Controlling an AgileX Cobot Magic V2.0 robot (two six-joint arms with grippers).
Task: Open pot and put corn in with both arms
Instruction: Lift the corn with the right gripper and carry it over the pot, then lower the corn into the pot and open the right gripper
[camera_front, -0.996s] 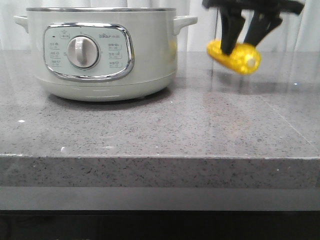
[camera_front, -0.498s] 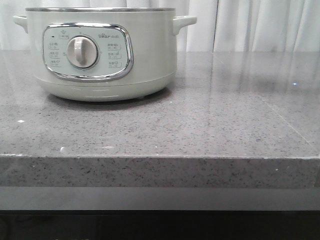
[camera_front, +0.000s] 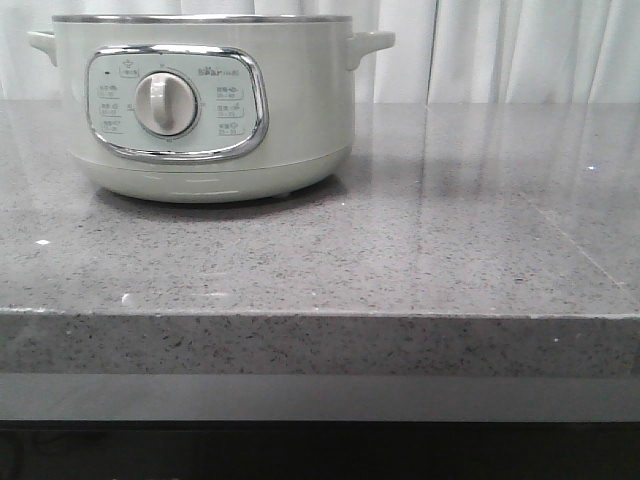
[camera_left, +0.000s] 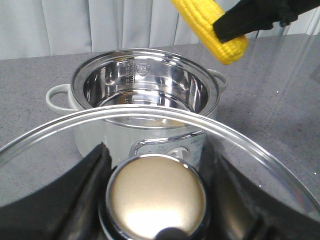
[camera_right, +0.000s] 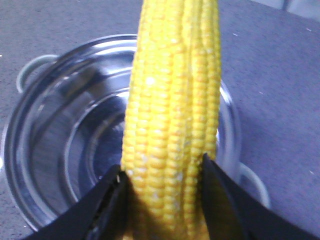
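Observation:
The pale grey-green pot (camera_front: 210, 105) stands at the back left of the counter, dial toward me. It is open, its steel bowl empty in the left wrist view (camera_left: 142, 85) and the right wrist view (camera_right: 75, 145). My left gripper (camera_left: 156, 192) is shut on the gold knob (camera_left: 156, 192) of the glass lid (camera_left: 240, 145), held up in front of the pot. My right gripper (camera_right: 162, 180) is shut on the yellow corn (camera_right: 175, 110) and holds it above the open pot. The corn also shows in the left wrist view (camera_left: 207, 25). Neither gripper shows in the front view.
The grey speckled counter (camera_front: 420, 240) stretches to the right of the pot, its front edge (camera_front: 320, 345) near me. White curtains (camera_front: 520, 50) hang behind.
Two seconds ago my right gripper held the corn to the right of the pot in the front view. It has since risen out of that view. The pot has not moved.

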